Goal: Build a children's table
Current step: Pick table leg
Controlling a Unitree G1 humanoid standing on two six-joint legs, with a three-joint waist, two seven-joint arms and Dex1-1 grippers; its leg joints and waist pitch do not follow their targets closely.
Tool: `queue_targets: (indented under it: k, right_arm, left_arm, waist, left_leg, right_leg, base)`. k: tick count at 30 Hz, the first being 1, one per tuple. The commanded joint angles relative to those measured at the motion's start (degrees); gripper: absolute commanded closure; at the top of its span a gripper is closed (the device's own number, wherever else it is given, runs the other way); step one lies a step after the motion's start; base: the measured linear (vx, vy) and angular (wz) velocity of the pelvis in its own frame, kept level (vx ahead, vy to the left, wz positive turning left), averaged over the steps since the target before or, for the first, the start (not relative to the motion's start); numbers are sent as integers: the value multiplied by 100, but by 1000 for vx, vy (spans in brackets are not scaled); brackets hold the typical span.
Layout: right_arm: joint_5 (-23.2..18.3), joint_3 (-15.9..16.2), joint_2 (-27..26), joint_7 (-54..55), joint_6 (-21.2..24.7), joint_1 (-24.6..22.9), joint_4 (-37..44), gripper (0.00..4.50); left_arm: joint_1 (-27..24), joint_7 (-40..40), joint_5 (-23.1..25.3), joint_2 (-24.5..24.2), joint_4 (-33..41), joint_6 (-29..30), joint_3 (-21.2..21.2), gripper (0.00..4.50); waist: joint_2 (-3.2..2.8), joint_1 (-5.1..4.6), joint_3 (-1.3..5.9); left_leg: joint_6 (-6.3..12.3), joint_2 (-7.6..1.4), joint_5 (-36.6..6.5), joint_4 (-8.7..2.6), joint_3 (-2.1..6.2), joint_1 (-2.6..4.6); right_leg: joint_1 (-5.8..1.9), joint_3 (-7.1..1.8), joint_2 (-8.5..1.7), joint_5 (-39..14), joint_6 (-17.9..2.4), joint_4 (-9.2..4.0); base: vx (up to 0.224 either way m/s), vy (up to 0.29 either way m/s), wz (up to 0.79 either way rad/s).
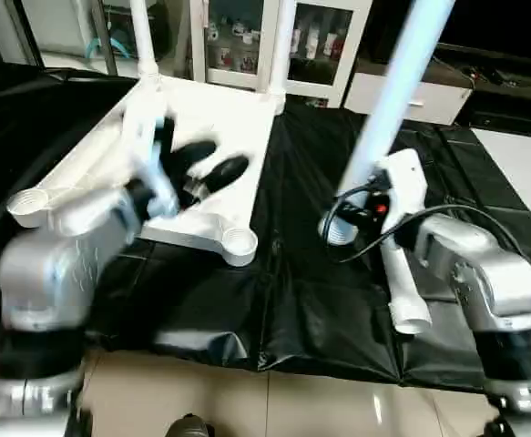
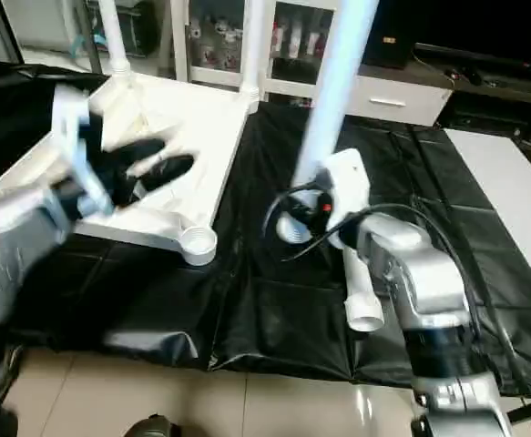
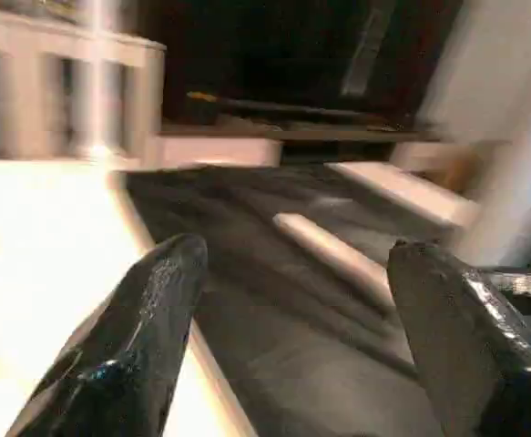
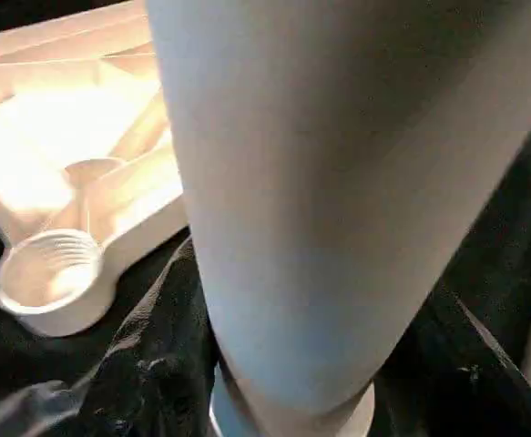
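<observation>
The children's table's white tabletop (image 1: 219, 118) lies underside up on the black-covered worktable. Two white legs (image 1: 143, 36) stand in its far corner sockets. The near right socket (image 1: 239, 242) is empty, and so is the near left one (image 1: 26, 206). My left gripper (image 1: 229, 157) hovers over the tabletop with its black fingers (image 3: 156, 300) apart and nothing between them. Right of the tabletop, my right gripper (image 1: 367, 208) is shut on a third leg (image 1: 388, 109). That leg leans upright with its lower end (image 1: 340, 231) near the black cover. A further leg (image 1: 403, 291) lies under my right forearm.
A glass-fronted white cabinet (image 1: 247, 41) and a low white unit (image 1: 402, 91) stand behind the worktable. A white board (image 1: 525, 168) lies at the far right. The worktable's front edge (image 1: 274, 360) drops to a tiled floor.
</observation>
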State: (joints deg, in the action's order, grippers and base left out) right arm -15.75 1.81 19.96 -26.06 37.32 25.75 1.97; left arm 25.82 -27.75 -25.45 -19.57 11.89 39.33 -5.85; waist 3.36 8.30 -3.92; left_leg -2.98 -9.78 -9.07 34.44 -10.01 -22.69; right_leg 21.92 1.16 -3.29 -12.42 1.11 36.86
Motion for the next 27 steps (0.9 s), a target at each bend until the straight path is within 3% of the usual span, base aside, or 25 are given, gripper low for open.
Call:
queue_targets:
  k: [1,2,3,4,5,7,9,10,11,12,13,14,15,16,17,18,19,20,21,22,23,24,25,26,27]
  right_arm:
    - [184,28,-194,328,-403,-354,616,262]
    - [153,-6,-432,504,-548,-668,892,262]
    - [108,-35,-579,595,-607,-844,1038,262]
    - [34,-78,-708,669,-615,-933,1104,262]
    - [-49,-126,-857,754,-633,-1033,1171,262]
    - [-209,-211,-1154,924,-690,-1226,1256,262]
    - [-201,-168,-1245,983,-749,-1365,1256,262]
    - [-133,-136,-1244,991,-791,-1397,1207,262]
    - [-88,-131,-1252,1004,-819,-1434,1166,262]
    - [-58,-150,-1265,1036,-803,-1470,1142,262]
    - [-47,-162,-1273,1043,-803,-1505,1163,262]
    - [-55,-188,-1283,1040,-815,-1558,1214,262]
    - [3,-167,-1242,1044,-833,-1615,1270,262]
    - [47,-139,-1208,1034,-889,-1643,1285,262]
    - [84,-112,-1179,1027,-943,-1660,1286,262]
    - [139,-96,-1156,1055,-988,-1670,1269,262]
    - [162,-89,-1145,1081,-1020,-1676,1257,262]
    - [169,-105,-1088,1047,-1084,-1708,1214,262]
    - [158,-112,-1088,1040,-1085,-1711,1209,262]
    - [137,-125,-1088,1027,-1087,-1716,1200,262]
    - [136,-124,-1079,1004,-1073,-1741,1180,262]
    - [140,-119,-1073,992,-1053,-1753,1178,262]
    - [138,-115,-1076,983,-1017,-1762,1187,262]
    - [112,-120,-1132,996,-997,-1763,1161,262]
    - [121,-119,-1190,1027,-1037,-1765,1093,262]
  left_arm:
    - [-459,745,662,461,140,-854,276,91]
    - [-761,1419,1165,721,-85,-1294,414,91]
    - [-902,1810,1446,841,-237,-1501,496,91]
    - [-981,1926,1569,872,-280,-1668,554,91]
    - [-1057,2024,1702,877,-319,-1834,635,91]
    - [-1145,2101,1923,805,-314,-2029,810,91]
    - [-1160,2165,2058,822,-285,-2127,757,91]
    - [-1152,2163,2079,872,-361,-2264,671,91]
    - [-1164,2172,2103,909,-459,-2407,600,91]
    - [-1192,2201,2183,907,-554,-2517,573,91]
    - [-1229,2240,2255,893,-615,-2631,584,91]
    - [-1290,2288,2298,877,-678,-2758,604,91]
    - [-1383,2325,2308,847,-694,-2833,624,91]
    - [-1432,2328,2322,823,-699,-2911,640,91]
    - [-1467,2321,2337,803,-700,-2974,651,91]
    - [-1493,2311,2337,798,-699,-2991,647,91]
    - [-1504,2301,2339,806,-706,-3009,638,91]
    - [-1536,2346,2435,853,-696,-3023,662,91]
    - [-1537,2366,2443,876,-690,-3009,660,91]
    - [-1539,2404,2460,919,-679,-2983,656,91]
    - [-1578,2481,2570,960,-606,-2964,719,91]
    - [-1602,2506,2627,972,-550,-2935,762,91]
    - [-1631,2536,2719,958,-466,-2896,826,91]
    - [-1663,2593,2810,948,-423,-2913,866,91]
    - [-1682,2640,2831,950,-460,-2950,864,91]
  waist:
    - [-209,-27,435]
    - [-101,-46,411]
    - [-103,-75,418]
    - [-116,-61,456]
    - [-73,-82,464]
    - [-109,-55,448]
    - [-102,-3,432]
    - [-134,53,425]
    - [-117,73,420]
    - [-181,142,426]
    - [-157,158,423]
    - [-208,141,406]
    - [-272,76,442]
    - [-315,11,491]
    - [-383,-135,487]
    - [-515,-356,501]
    - [-510,-414,502]
    - [-535,-379,427]
    - [-466,-413,430]
    - [-355,-450,444]
    - [-224,-452,467]
    - [245,-255,456]
    - [43,-315,489]
    - [67,-597,410]
    - [-161,-528,233]
  left_leg:
    - [-631,-337,-1604,-476,162,229]
    - [-493,-373,-1518,-487,150,184]
    - [-400,-334,-1569,-504,156,168]
    - [-394,-332,-1588,-490,165,210]
    - [-344,-328,-1524,-486,156,200]
    - [-109,-304,-1480,-475,111,147]
    - [243,-279,-1444,-389,80,89]
    - [444,-284,-1329,-274,113,62]
    - [549,-285,-1244,-201,136,31]
    - [711,-307,-1082,13,229,-44]
    - [768,-335,-1024,95,287,-85]
    - [824,-347,-988,8,404,-142]
    - [974,-286,-1092,-224,315,1]
    - [1131,-235,-1002,-355,240,157]
    - [1358,-167,-971,-493,231,329]
    - [1636,-125,-976,-700,230,482]
    - [1705,-139,-878,-762,214,439]
    - [2672,1,-110,-809,690,312]
    - [2849,-17,-25,-759,724,373]
    - [2635,49,-333,-861,785,258]
    - [2192,117,-807,-875,800,149]
    - [945,396,-1933,466,712,-508]
    - [466,399,-1711,1340,889,-534]
    - [-428,348,-1706,1626,913,-743]
    - [-956,247,-1505,1331,749,-137]
  right_leg:
    - [-144,-191,-436,-709,-783,-469]
    - [-167,-206,-443,-444,-722,-509]
    - [-180,-194,-430,-602,-636,-518]
    - [-175,-192,-441,-700,-618,-507]
    - [-170,-202,-429,-707,-594,-527]
    - [-147,-261,-529,-905,-636,-576]
    - [-193,-373,-746,-1248,-724,-698]
    - [-218,-483,-938,-1501,-744,-790]
    - [-249,-549,-1056,-1637,-753,-851]
    - [-312,-728,-1367,-1946,-746,-965]
    - [-335,-781,-1485,-2134,-728,-1016]
    - [-354,-612,-1402,-2765,-675,-1043]
    - [-263,-393,-1030,-2704,-580,-941]
    - [-181,-228,-722,-2283,-486,-790]
    - [-19,-10,-347,-1883,-347,-575]
    - [191,411,87,-1379,-183,81]
    - [255,516,153,-1153,-7,432]
    - [244,668,170,-1068,474,789]
    - [353,599,129,-1058,455,760]
    - [212,433,20,-971,298,622]
    - [122,190,-172,-834,255,375]
    - [-133,-523,-2018,-521,402,-651]
    - [-18,-573,-2364,-385,413,-858]
    - [-309,430,-2008,-254,558,-695]
    - [-150,1205,-1601,-1559,-332,-917]
  base:
    - [0,0,0]
    - [0,0,0]
    - [0,0,0]
    - [0,0,0]
    - [0,0,0]
    - [0,0,0]
    - [0,0,0]
    - [0,0,0]
    - [-15,70,-2]
    - [-15,70,-2]
    - [-12,141,-11]
    - [-4,211,-18]
    - [-4,211,-18]
    - [4,240,-7]
    - [4,254,4]
    - [4,254,4]
    - [-23,234,8]
    - [-66,174,25]
    - [-66,174,25]
    - [-102,148,38]
    - [-130,147,46]
    - [-130,147,46]
    - [-104,163,32]
    - [-110,200,1]
    - [-110,200,1]
